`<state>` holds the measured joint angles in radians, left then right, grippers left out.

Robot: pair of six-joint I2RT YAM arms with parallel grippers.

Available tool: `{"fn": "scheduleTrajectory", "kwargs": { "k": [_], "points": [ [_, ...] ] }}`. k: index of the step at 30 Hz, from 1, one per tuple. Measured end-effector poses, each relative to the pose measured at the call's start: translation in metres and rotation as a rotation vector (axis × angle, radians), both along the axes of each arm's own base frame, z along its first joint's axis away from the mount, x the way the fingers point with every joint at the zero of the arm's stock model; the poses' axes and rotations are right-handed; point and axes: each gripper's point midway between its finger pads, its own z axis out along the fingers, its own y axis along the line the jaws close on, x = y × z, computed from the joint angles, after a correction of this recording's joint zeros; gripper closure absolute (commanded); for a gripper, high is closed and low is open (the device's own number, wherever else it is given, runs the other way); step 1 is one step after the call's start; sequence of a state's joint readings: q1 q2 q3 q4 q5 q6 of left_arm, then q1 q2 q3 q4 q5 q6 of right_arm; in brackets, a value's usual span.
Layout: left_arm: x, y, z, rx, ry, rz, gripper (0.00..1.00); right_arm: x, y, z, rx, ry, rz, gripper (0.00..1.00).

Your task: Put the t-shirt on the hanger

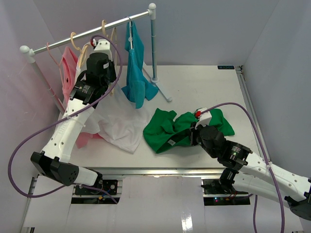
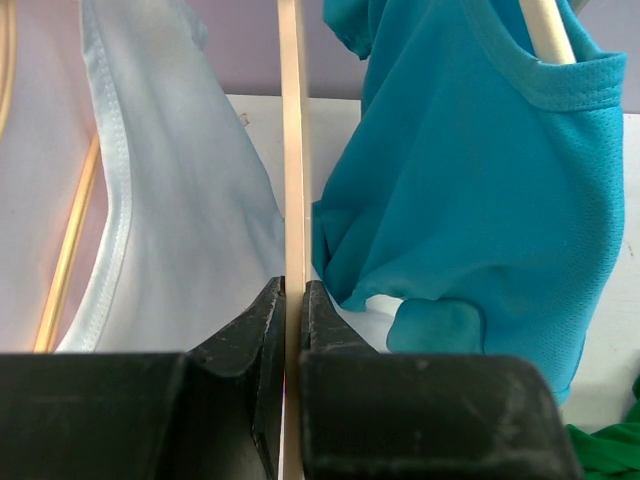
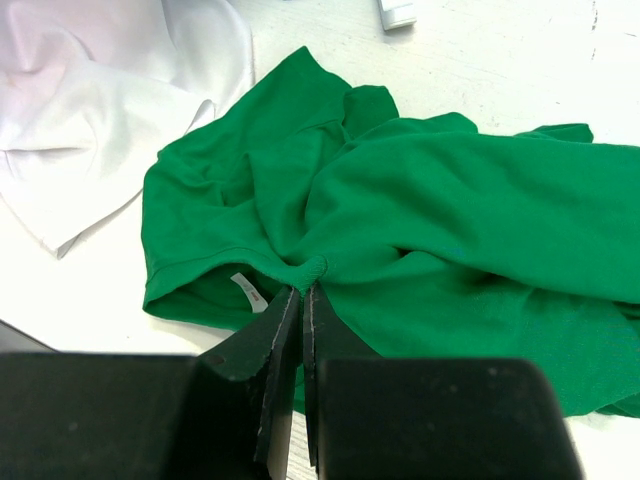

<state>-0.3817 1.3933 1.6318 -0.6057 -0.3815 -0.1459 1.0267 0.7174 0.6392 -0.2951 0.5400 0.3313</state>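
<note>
T-shirt [image 1: 165, 128], bright green and short-sleeved, lies crumpled in a heap on the white counter [image 1: 204, 82], front of centre, just right of a rumpled white shirt [image 1: 119, 121]. From above, the right end effector [image 1: 193, 132] is buried in its right half, so its fingers are hard to make out. The left end effector [image 1: 113, 68] is up at the clothes rail [image 1: 87, 33], its tips hidden behind the arm's own black body; a teal t-shirt [image 1: 136, 73] and a pink garment [image 1: 70, 68] hang there.

From the left wrist, the fingers are pressed together on a thin, pale beige bar of the hanger [image 2: 292, 140], which runs upright between them and out of the top of the view. The rest of the hanger is cut off. White cloth hangs to its left and the teal t-shirt to its right; a scrap of the green t-shirt shows in the bottom right corner.

From the right wrist, the fingers are nipped together on a small bunched fold of the t-shirt, near a white label [image 3: 245, 290] inside the hem. Deep creases radiate from the pinch. The cloth's right side runs out of frame.
</note>
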Motion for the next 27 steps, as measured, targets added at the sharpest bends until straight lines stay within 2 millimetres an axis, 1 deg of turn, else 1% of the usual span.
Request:
{"fn": "scheduleTrajectory", "kwargs": {
  "k": [4,11,13,16,21,24,27],
  "points": [
    [-0.001,0.004,0.004,0.010,-0.003,0.015,1.00,0.000,0.000,0.000,0.000,0.000,0.001,0.92],
    [-0.006,0.008,0.032,-0.008,-0.051,0.028,1.00,0.000,0.000,0.000,0.000,0.000,0.001,0.92],
    [-0.008,0.009,0.035,-0.008,-0.050,0.027,1.00,0.000,0.000,0.000,0.000,0.000,0.002,0.92],
    [-0.012,0.010,0.035,-0.007,-0.037,0.027,1.00,0.000,0.000,0.000,-0.001,0.000,0.002,0.92],
    [-0.022,0.008,0.024,-0.019,0.009,0.006,1.00,0.000,0.000,0.000,-0.001,0.000,0.001,0.92],
    [-0.036,0.006,0.014,-0.037,0.037,-0.022,1.00,0.000,0.000,0.000,-0.001,-0.001,0.001,0.92],
    [-0.052,0.007,0.014,-0.065,0.031,-0.048,1.00,0.000,-0.001,0.000,-0.001,-0.002,-0.003,0.92]
  ]
}}
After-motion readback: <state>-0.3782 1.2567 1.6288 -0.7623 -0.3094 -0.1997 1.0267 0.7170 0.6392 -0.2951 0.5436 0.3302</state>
